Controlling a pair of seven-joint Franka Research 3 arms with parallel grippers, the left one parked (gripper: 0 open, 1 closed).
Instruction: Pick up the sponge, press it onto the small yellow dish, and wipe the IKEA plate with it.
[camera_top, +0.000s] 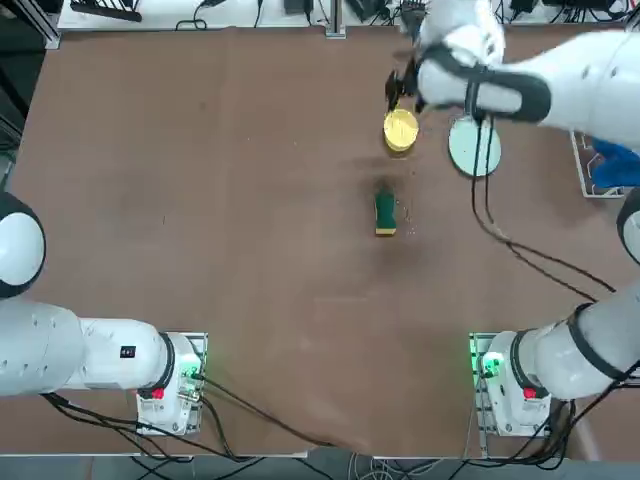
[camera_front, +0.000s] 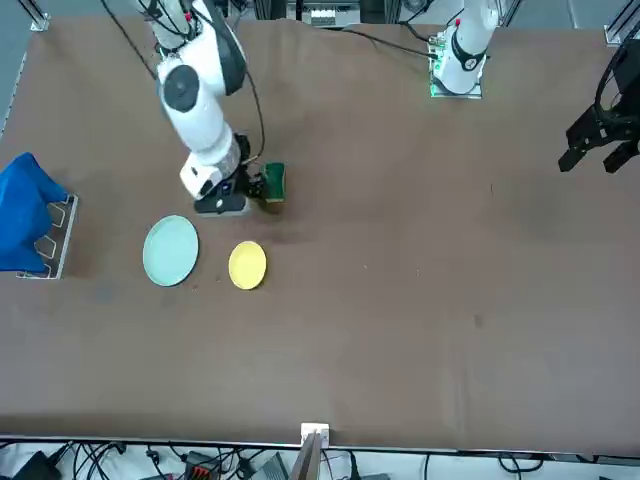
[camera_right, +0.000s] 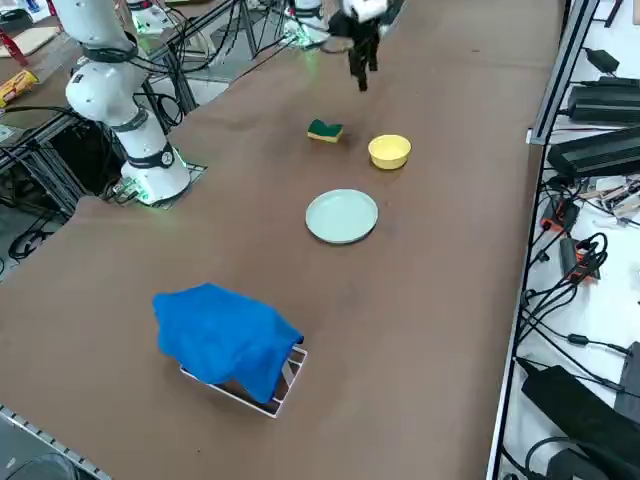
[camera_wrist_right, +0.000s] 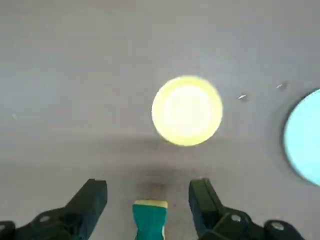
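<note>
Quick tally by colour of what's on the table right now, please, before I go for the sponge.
Green and yellow: 1, the sponge
Yellow: 1, the small yellow dish
Pale green: 1, the IKEA plate
Blue: 1, cloth on a tray
Total: 4

Brown table (camera_top: 250, 250), a blue cloth (camera_right: 225, 340) on a rack; cables (camera_right: 575, 310) (black) trail alongside.

Robotics lab: cable-strewn table (camera_top: 250, 250) edges.

Green-topped sponge (camera_top: 385, 213) lies flat near yellow dish (camera_top: 400, 130), mint plate (camera_top: 474, 146)
</note>
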